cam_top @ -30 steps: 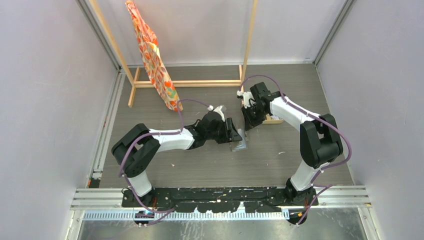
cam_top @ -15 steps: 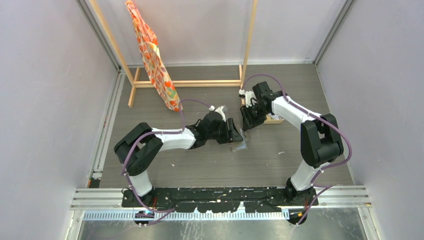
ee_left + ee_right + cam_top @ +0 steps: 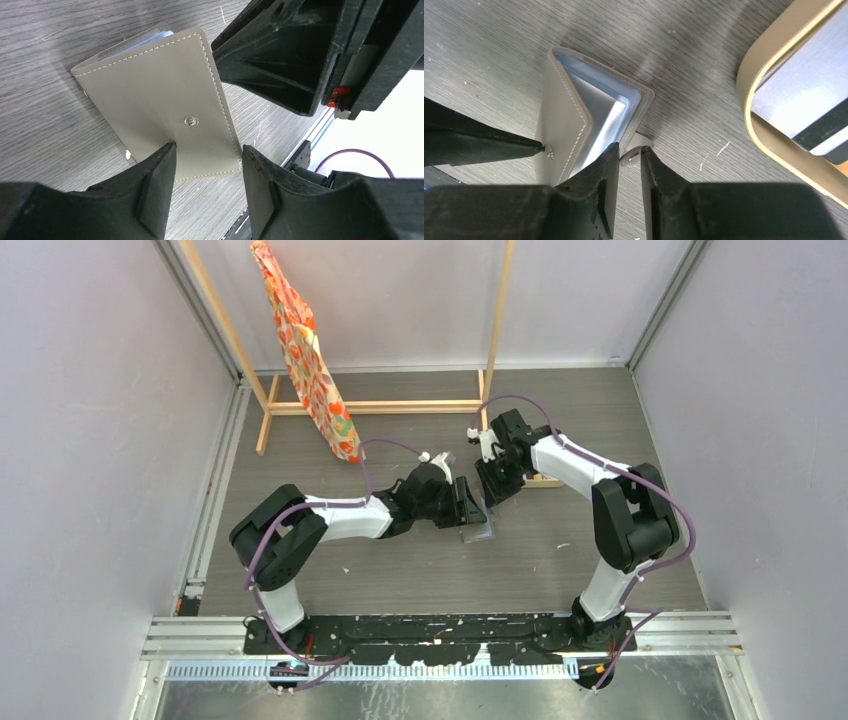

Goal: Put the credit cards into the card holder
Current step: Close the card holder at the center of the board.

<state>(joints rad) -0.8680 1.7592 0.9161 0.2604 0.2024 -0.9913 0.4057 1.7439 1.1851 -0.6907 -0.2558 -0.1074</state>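
Note:
The grey card holder (image 3: 481,531) lies mid-table, its cover partly lifted, showing pale blue sleeves (image 3: 599,112). In the left wrist view its face (image 3: 160,95) carries a round stud (image 3: 189,120). My left gripper (image 3: 206,150) is open over its near edge, one fingertip (image 3: 167,147) on the cover by the stud. My right gripper (image 3: 630,150) is closing on the holder's snap tab (image 3: 634,153) beside the spine. A credit card (image 3: 794,95) with a dark stripe lies in the oval beige tray (image 3: 744,95). In the top view the left gripper (image 3: 474,508) and the right gripper (image 3: 490,490) meet over the holder.
The beige tray (image 3: 548,481) sits just right of the right gripper, mostly hidden by the arm. A wooden rack (image 3: 370,407) with an orange patterned cloth (image 3: 310,360) stands at the back. Walls close in on both sides.
My right gripper has shifted slightly left and nearer to the holder. The left arm and the holder have barely moved.

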